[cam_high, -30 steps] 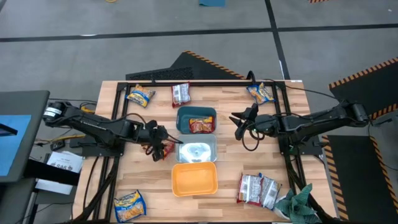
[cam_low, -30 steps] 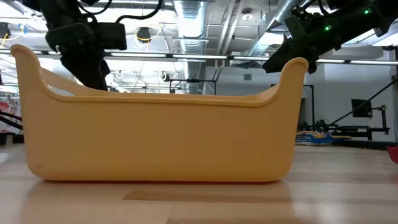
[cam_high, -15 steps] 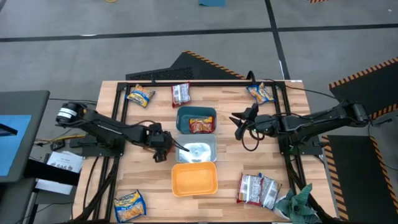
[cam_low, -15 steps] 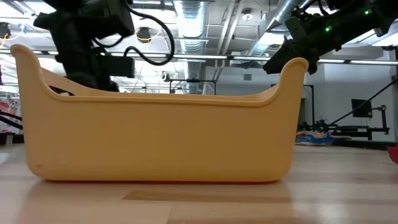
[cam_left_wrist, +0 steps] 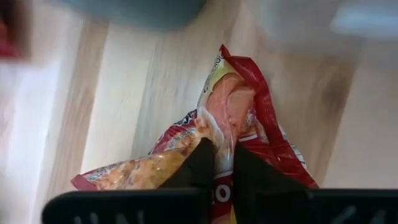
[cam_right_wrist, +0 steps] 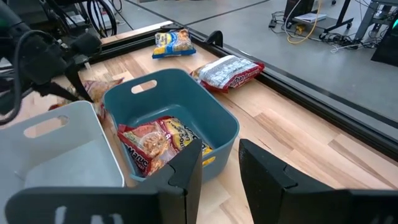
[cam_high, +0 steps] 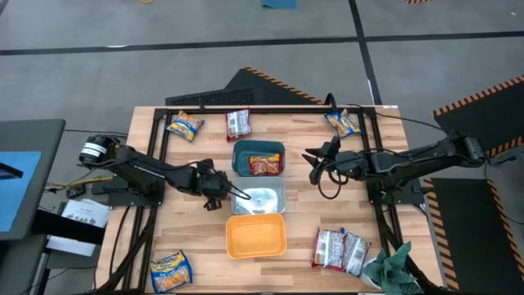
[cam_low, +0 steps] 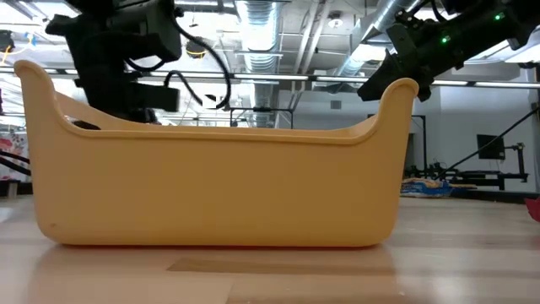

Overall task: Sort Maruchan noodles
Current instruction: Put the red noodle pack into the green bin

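Fingers (cam_left_wrist: 189, 163) pinch red packet (cam_left_wrist: 239, 112), lower edge cropped.

Two dark, near-black jointed arms; left arm (cam_high: 139, 168) with pale round cap at its outer joint, black cables looping along both; right arm (cam_high: 409, 160) shows green indicator lights in low view; flat black fingers (cam_right_wrist: 186, 171), possibly matte plastic

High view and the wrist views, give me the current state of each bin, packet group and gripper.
teal bin: holds red-orange packets.
white bin: no packet inside.
orange bin: empty.
left gripper: jaws shut on a red-orange packet on the table beside the white bin.
right gripper: jaws open, holding nothing.
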Robot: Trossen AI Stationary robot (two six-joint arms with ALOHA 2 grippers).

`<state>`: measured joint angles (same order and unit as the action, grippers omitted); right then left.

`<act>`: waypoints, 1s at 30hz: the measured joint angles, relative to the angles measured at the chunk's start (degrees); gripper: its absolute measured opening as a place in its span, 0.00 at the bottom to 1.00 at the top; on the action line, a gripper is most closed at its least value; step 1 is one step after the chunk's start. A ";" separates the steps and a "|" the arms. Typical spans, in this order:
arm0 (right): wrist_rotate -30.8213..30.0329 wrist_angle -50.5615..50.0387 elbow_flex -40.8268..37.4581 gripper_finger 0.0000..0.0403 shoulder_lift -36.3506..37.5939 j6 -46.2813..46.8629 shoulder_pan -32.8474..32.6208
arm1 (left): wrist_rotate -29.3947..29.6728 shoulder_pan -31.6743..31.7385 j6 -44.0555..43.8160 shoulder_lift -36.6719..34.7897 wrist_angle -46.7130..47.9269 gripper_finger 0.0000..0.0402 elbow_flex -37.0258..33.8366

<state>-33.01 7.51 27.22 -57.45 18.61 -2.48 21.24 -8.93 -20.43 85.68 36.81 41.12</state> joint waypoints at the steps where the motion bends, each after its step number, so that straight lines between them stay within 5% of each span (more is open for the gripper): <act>1: 0.00 -0.14 0.00 0.32 0.00 0.00 0.00 | -0.18 0.00 -0.37 -0.95 1.97 0.01 0.31; 7: 0.00 -0.31 0.00 0.32 0.00 -0.02 0.00 | 2.90 -0.04 -2.62 -8.73 10.95 0.00 2.79; 17: -0.02 -0.23 0.00 0.32 0.00 -0.02 0.02 | 14.07 1.52 -0.46 -20.33 8.65 0.00 3.15; 24: -0.02 -0.18 0.00 0.32 0.00 0.43 0.39 | 14.52 5.95 13.16 -22.24 -10.15 0.00 3.24; 30: 0.00 -0.24 0.00 0.32 0.00 0.85 0.37 | 6.23 11.20 24.51 -19.38 -29.04 0.00 3.35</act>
<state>-33.01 7.27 27.22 -57.45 19.46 -2.11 27.47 2.27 4.08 66.30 7.76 44.47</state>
